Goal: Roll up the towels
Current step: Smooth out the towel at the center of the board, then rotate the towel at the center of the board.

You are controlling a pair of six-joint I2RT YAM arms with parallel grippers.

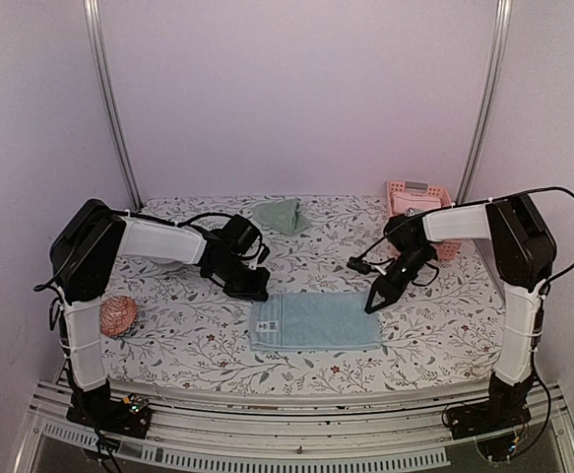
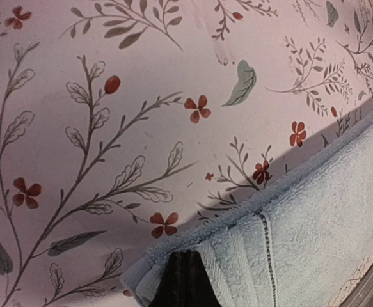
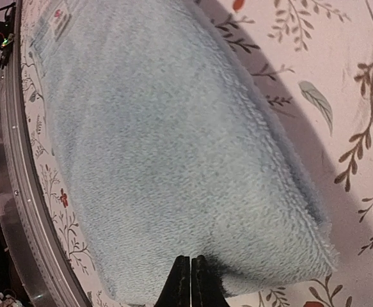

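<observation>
A: The blue towel lies flat on the table, with the left gripper and right gripper both closed tight at its far corners.
B: Soft, light, floppy terry. I'd pinch both corners so the edge rolls evenly.

A table draped in white cloth printed with thin brown branches, grey-green leaves and small red flowers stands between plain pale lilac walls. Two slanted silver metal poles rise at its back corners. A slotted aluminium rail edges the near side. The light is soft and even.
</observation>
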